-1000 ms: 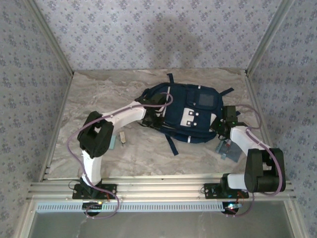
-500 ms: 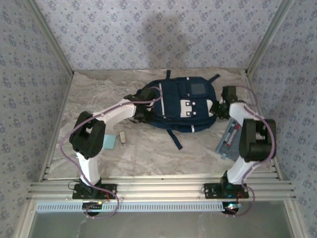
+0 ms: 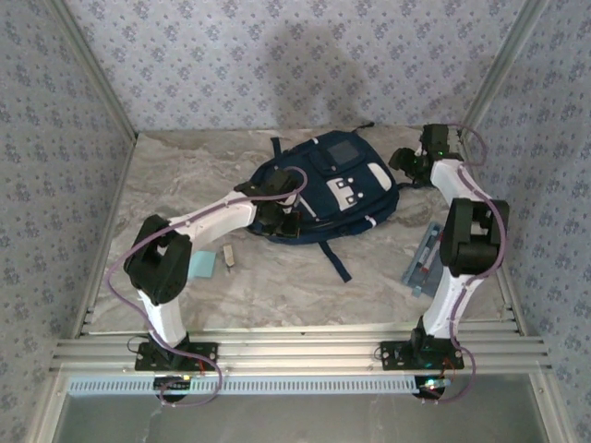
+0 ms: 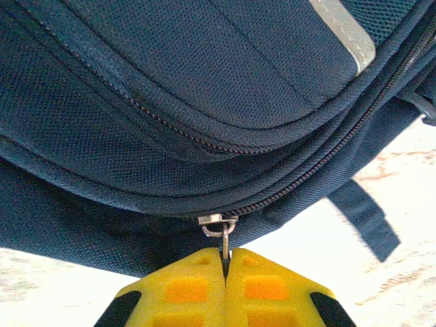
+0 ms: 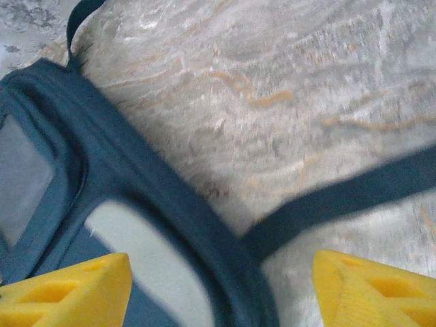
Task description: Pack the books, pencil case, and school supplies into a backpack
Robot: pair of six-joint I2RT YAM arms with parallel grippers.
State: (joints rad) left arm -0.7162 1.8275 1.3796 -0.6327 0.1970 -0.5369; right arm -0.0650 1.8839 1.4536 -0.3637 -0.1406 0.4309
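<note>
Flat across the back middle of the marble table (image 3: 277, 291): a navy backpack (image 3: 332, 189), white patches facing up, one dark strap (image 3: 334, 260) trailing toward the near edge. At its near-left corner, the left gripper (image 3: 282, 221), pinched tight on a small metal zipper pull (image 4: 224, 230). In the left wrist view, yellow fingers (image 4: 184, 289) pressed together with no gap, the pull caught right at their tips. At the far-right side of the backpack, the right gripper (image 3: 406, 164), spread wide and holding nothing, with the backpack's edge below between its yellow fingertips (image 5: 68, 286). Right of the backpack and apart from it, a grey pencil case (image 3: 427, 261) by the right arm. Off to the left, a light-blue pad (image 3: 203, 265), with a tiny beige eraser (image 3: 228, 257) just beside it.
</note>
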